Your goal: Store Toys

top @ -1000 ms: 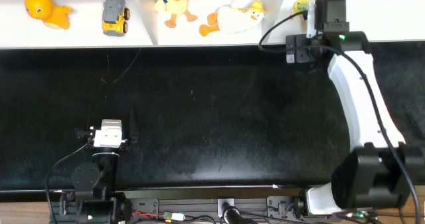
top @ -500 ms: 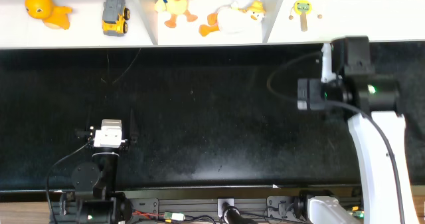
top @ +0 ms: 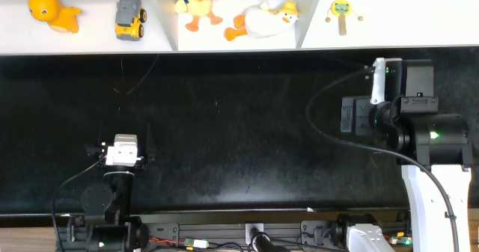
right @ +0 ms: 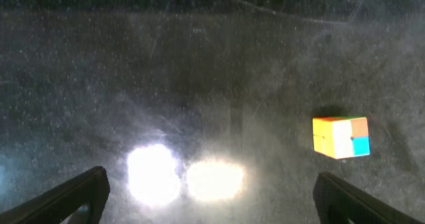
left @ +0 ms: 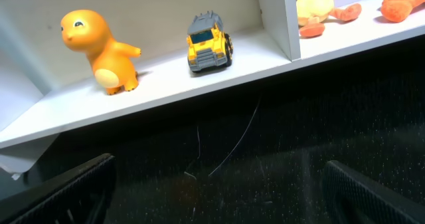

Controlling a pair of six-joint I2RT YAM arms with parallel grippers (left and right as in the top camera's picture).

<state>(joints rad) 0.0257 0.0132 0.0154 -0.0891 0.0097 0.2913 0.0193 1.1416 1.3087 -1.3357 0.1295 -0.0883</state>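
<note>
Five toys sit on the white shelf (top: 224, 45): an orange toy (top: 52, 10), a truck (top: 129, 16), a yellow duck (top: 197, 5), a white duck (top: 262, 20) and a little green toy (top: 341, 11). One colored cube (right: 340, 137) lies on the black mat (top: 224, 132), not put away yet. The right gripper (right: 212, 194) hangs above the mat with its fingers wide apart and holds nothing. The cube is off to one side of it. The left gripper (left: 219, 184) is wide too, and empty. I think the cube comes next. The right gripper should line up over it, go down, pinch it and carry it to the shelf.
</note>
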